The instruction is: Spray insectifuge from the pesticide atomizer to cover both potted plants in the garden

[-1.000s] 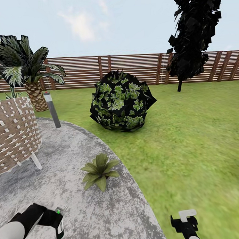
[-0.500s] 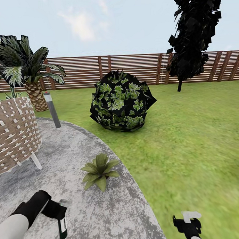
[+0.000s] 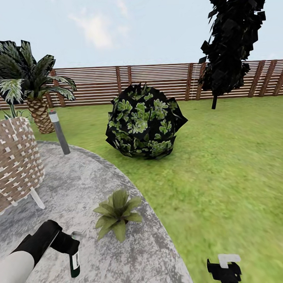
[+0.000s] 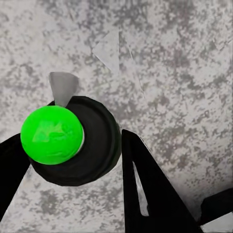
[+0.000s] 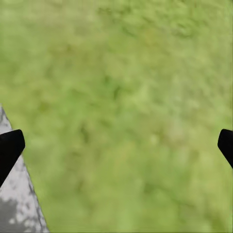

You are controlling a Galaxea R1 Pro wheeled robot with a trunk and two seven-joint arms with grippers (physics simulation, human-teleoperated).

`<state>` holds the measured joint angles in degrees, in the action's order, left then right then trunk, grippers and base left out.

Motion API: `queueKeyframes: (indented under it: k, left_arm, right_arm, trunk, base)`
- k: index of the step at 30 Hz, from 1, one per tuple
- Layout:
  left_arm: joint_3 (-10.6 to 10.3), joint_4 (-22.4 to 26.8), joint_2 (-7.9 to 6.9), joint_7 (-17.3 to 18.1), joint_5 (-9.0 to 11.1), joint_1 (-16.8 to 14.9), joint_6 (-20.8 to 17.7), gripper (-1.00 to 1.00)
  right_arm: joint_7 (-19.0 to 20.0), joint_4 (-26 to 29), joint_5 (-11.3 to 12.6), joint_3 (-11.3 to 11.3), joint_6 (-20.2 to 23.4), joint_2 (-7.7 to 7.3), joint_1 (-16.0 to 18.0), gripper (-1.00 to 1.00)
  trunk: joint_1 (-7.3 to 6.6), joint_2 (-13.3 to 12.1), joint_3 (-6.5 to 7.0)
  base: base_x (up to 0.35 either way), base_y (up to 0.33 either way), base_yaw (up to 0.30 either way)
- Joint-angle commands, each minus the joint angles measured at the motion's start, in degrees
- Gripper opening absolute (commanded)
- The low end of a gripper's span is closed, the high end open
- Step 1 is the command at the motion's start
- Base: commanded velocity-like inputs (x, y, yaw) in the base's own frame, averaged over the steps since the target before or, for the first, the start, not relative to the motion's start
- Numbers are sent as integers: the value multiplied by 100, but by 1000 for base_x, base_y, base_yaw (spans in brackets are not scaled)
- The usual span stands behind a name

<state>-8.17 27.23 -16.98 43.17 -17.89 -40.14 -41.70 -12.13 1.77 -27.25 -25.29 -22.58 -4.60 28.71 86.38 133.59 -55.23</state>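
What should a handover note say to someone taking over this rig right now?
Left gripper: jaws shut on the spray bottle, which hangs roughly upright over the grey patio.
Right gripper: jaws open, empty, above the lawn by the patio edge.
One potted plant sits on the patio, just ahead and to the right of the bottle. Second plant: find it.
Done: bottle picked up.
Left: spray both plants; no sign of spraying visible.
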Motion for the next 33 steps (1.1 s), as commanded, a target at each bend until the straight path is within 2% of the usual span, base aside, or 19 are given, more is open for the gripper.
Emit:
queueKeyframes:
  k: [1, 2, 5, 12, 20, 21, 22, 24, 28, 33]
  left_arm:
    - [-162, 10, -2, 56, -93, -2, -28, -100]
    - [-284, 10, 7, 58, -159, -2, -82, -100]
    - [-434, 10, 18, 60, -273, -2, -225, -100]
    - [-466, 10, 12, 60, -295, -2, -253, -100]
    - [-511, -78, -25, 73, -293, 56, -250, -100]
    - [-643, -85, -41, 103, -294, 68, -249, -100]
    - [-875, -92, -62, 160, -294, 75, -243, -100]
    - [-1032, -96, -119, 228, -297, 83, -214, -100]
    - [-1095, -92, -171, 392, -301, 80, -183, -100]
    - [-1139, -86, -186, 428, -318, 69, -191, -100]
  right_arm:
    - [-27, -12, -56, -38, -18, 1, 4, 100]
    - [-27, -11, -54, -38, -18, 2, 4, 100]
    - [-32, -10, -52, -38, -18, 3, 4, 100]
    - [-50, -10, -55, -46, -18, -16, -1, 100]
    - [-62, -10, -61, -47, -18, -32, -83, 100]
    - [-60, -10, -61, -47, -18, -32, -84, 100]
    - [-61, -10, -61, -47, -18, -32, -84, 100]
    - [-58, -10, -61, -47, -18, -32, -84, 100]
    - [-56, -10, -61, -47, -18, -32, -84, 100]
    - [-61, -10, -61, -47, -18, -32, -84, 100]
  trunk:
    - [2, 2, -6]
    - [2, 2, -6]
    - [2, 2, -6]
    - [2, 2, -6]
    - [2, 2, -6]
    - [2, 2, -6]
    - [2, 2, -6]
    - [2, 2, -6]
    - [2, 2, -6]
    - [2, 2, -6]
  base:
    - [336, 0, -50]
    - [336, 0, -162]
    - [330, 69, -249]
    - [280, 199, -104]
    - [32, 24, -1]
    - [0, 0, 0]
    - [0, 0, 0]
    - [0, 0, 0]
    - [33, 9, 0]
    - [235, 169, 0]
